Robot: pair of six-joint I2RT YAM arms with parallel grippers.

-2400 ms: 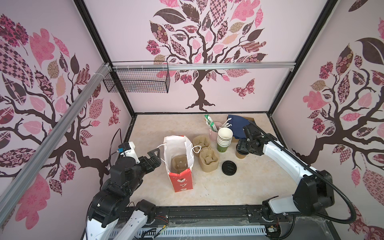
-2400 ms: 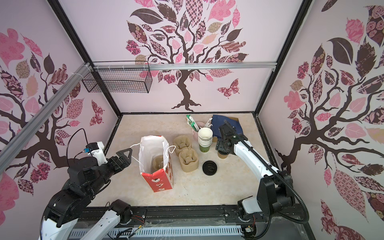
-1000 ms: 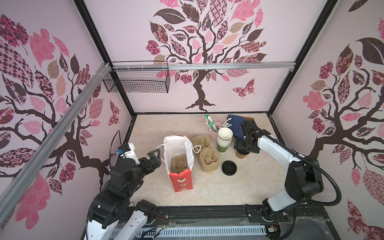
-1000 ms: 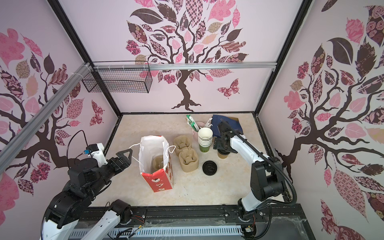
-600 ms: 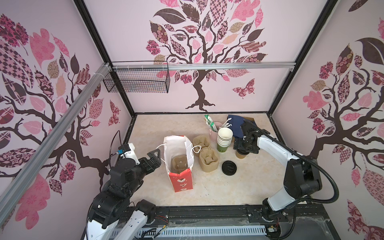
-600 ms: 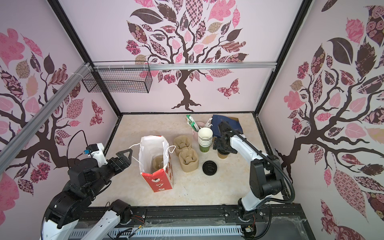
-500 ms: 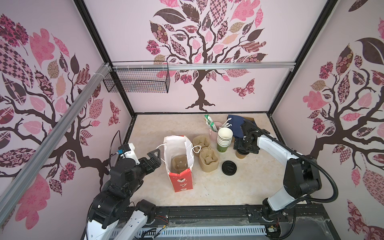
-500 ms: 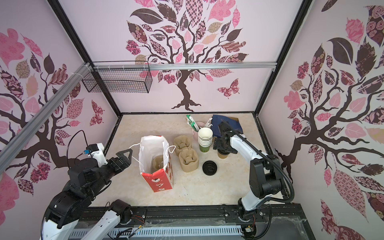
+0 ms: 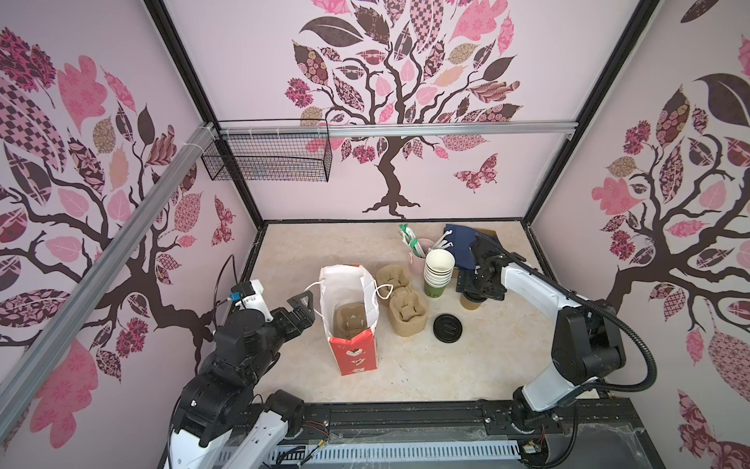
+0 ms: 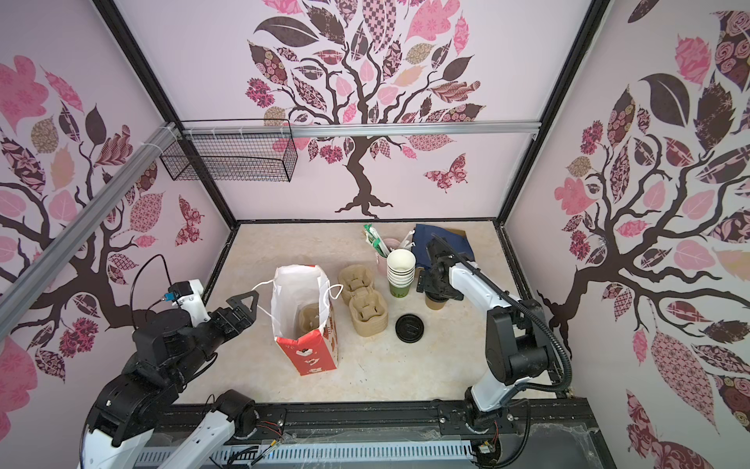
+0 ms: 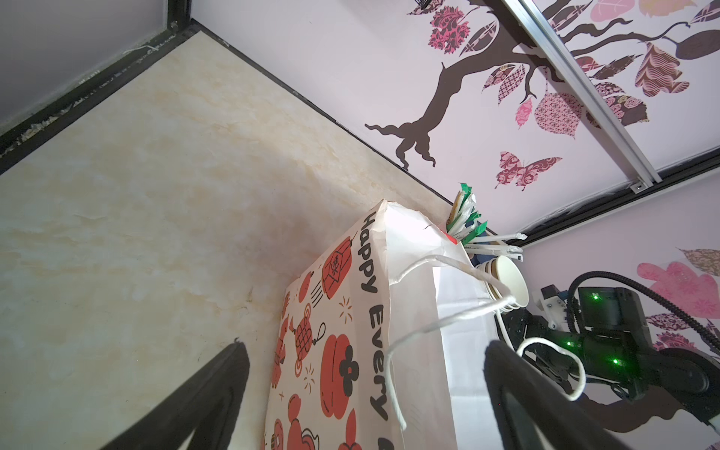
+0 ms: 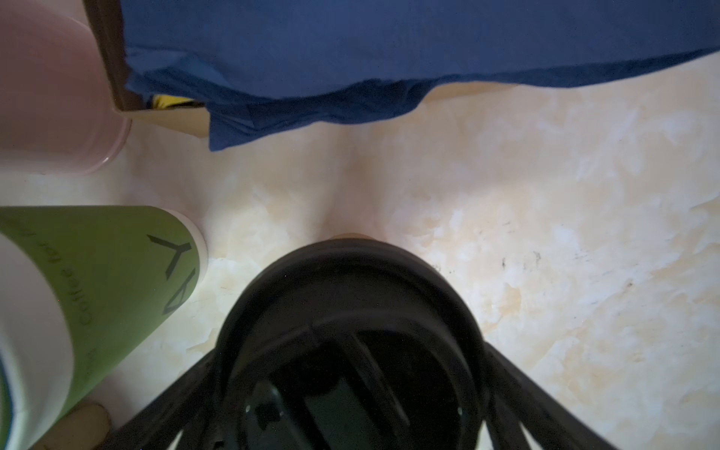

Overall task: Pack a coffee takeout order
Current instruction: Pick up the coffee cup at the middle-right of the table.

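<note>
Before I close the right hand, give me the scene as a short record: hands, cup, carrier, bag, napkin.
left hand: open, empty, beside the paper bag
right hand: open, straddling the lidded cup
lidded cup: upright on the table, beside the cup stack
carrier: inside the paper bag; spare carriers stacked outside
loose lid: flat on the table near the spare carriers
napkin: at the back, not in the paper bag

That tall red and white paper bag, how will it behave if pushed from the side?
Likely tippy: the paper bag stands tall on a narrow base. The pulp carrier in its bottom may steady it slightly. Its thin walls look floppy, so a push near the open top would probably crumple them.
</note>
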